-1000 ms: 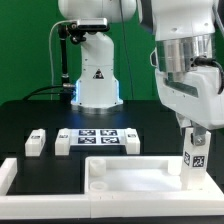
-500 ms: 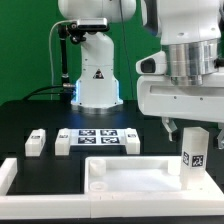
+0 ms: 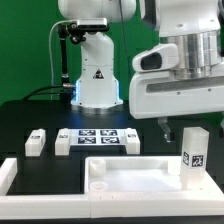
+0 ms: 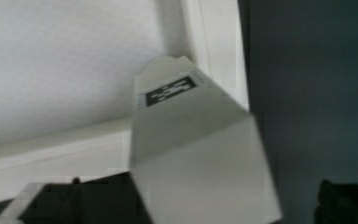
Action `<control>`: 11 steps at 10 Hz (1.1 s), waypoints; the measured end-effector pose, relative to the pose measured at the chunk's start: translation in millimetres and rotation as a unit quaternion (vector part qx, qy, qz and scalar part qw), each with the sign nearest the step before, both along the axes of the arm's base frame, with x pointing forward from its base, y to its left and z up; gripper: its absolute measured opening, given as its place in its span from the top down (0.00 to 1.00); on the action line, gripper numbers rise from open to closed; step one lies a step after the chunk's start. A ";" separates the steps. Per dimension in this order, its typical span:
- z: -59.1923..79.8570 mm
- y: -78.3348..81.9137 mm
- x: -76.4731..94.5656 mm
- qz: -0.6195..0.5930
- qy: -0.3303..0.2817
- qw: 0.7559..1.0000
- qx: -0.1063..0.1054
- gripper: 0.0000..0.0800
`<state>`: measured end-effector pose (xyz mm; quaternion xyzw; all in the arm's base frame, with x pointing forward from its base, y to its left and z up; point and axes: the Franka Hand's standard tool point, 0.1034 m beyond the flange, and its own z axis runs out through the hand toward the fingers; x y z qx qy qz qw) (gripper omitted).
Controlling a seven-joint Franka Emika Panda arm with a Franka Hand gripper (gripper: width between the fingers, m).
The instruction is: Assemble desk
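The white tray-like tabletop [image 3: 135, 172] lies at the front of the black table. One white leg [image 3: 193, 150] with a black-and-white tag stands upright in the tabletop's corner at the exterior view's right. My gripper [image 3: 190, 126] hangs open just above that leg, its fingers on either side and apart from it. In the wrist view the leg [image 4: 194, 140] rises from the tabletop's corner rim [image 4: 208, 40] between my dark fingertips [image 4: 66, 206], and my gripper [image 4: 202, 208] holds nothing. Two loose legs [image 3: 36, 141] [image 3: 63, 141] lie further back towards the exterior view's left.
The marker board [image 3: 100, 138] lies flat behind the tabletop. A white border rail [image 3: 10, 175] runs along the exterior view's left and another rail [image 3: 60, 214] along the front. The arm's white base [image 3: 97, 80] stands at the back, before a green wall.
My gripper was shut on the upright leg; it has let go and opened wide. The leg stays standing in the tabletop's corner.
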<state>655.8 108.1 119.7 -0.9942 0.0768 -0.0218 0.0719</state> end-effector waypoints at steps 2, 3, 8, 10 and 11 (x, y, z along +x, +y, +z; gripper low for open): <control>-2.8 5.4 -2.8 0.005 -0.003 1.000 -0.002 0.21; -2.9 4.9 -2.7 -0.007 -0.002 1.000 -0.002 0.41; -2.4 -2.7 -0.3 -0.141 0.014 0.990 0.002 0.62; -2.4 -4.2 0.7 -0.263 0.028 0.964 0.008 0.62; -2.4 -5.3 0.8 -0.330 0.035 0.943 0.010 0.62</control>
